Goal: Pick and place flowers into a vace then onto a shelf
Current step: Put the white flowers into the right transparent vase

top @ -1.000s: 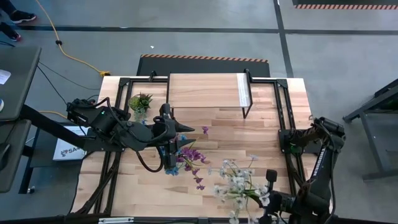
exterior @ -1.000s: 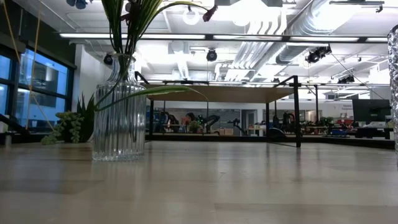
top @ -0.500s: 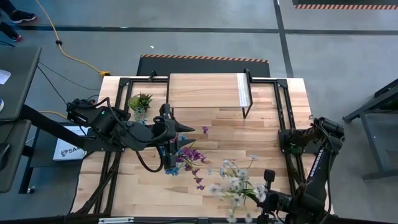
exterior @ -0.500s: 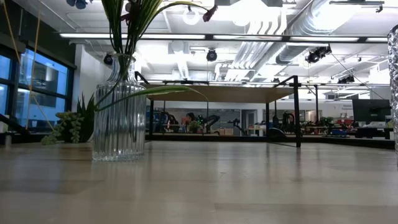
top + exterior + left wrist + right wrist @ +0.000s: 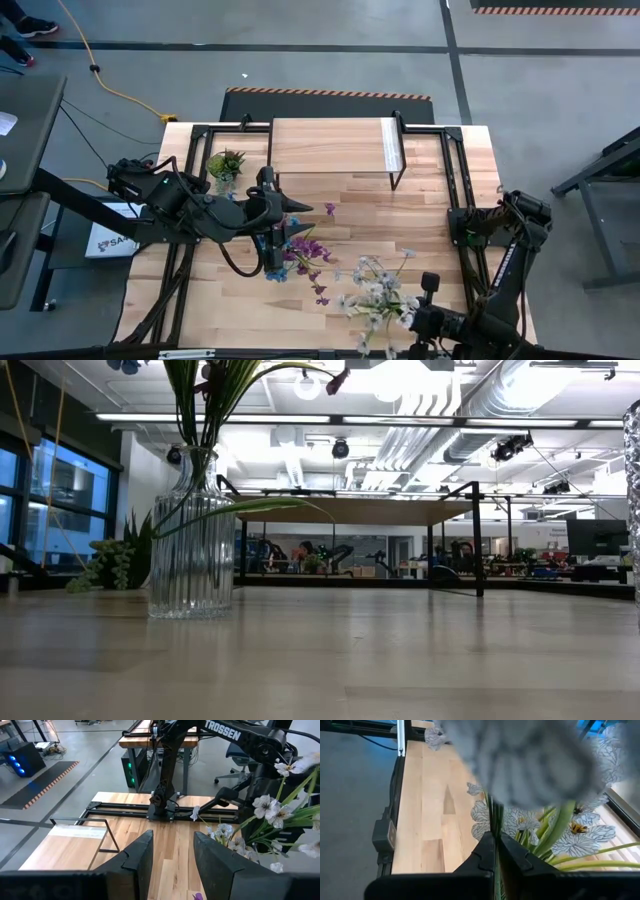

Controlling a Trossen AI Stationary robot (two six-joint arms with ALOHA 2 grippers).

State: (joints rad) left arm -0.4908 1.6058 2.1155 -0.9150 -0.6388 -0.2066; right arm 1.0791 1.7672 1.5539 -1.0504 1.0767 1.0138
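Right end effector [image 5: 494, 851] clamped, left [image 5: 172, 862] parted

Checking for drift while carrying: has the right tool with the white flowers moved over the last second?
Yes. The right tool and white flowers slid slightly to the left.

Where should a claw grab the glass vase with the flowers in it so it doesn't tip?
Probably around the narrow neck of the vase, coming in level from the side. It stands upright, the ribbed body below is wider and slippery-looking, and the flowers fan out over the top, so a grab from straight above would crush them.
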